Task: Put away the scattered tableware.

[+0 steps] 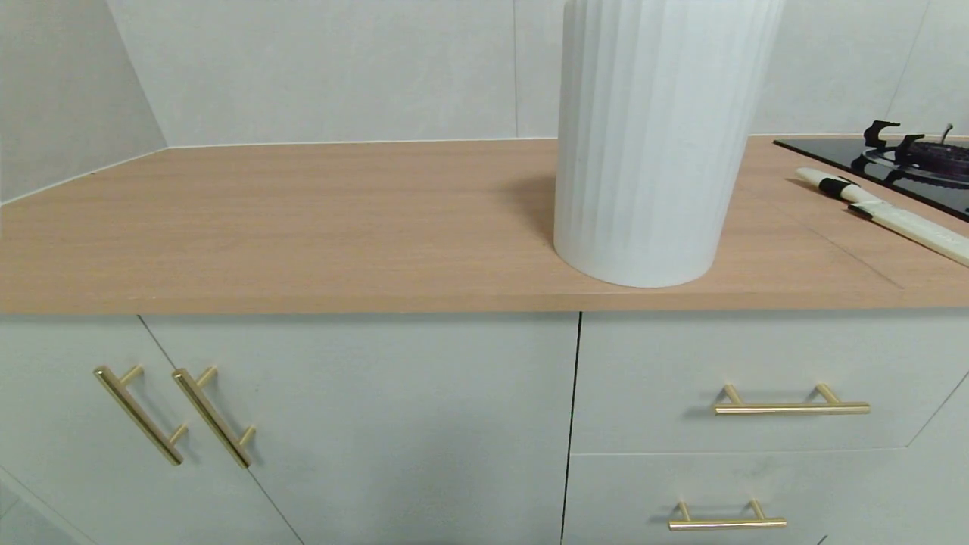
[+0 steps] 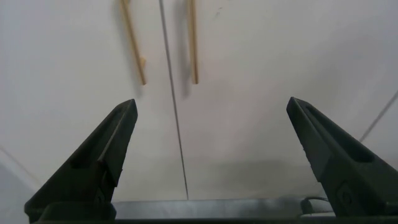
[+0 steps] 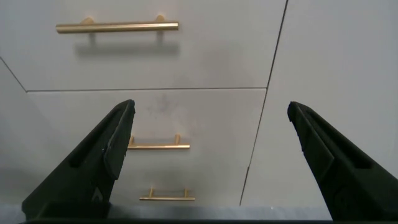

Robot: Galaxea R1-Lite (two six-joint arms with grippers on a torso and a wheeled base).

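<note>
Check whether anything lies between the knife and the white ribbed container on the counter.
Nothing visible does: only bare countertop separates the knife from the white ribbed container, with the knife lying to its right beside the stove.

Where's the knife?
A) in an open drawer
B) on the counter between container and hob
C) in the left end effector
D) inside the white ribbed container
B: the knife lies flat on the counter, right of the white ribbed container, beside the hob.
</note>
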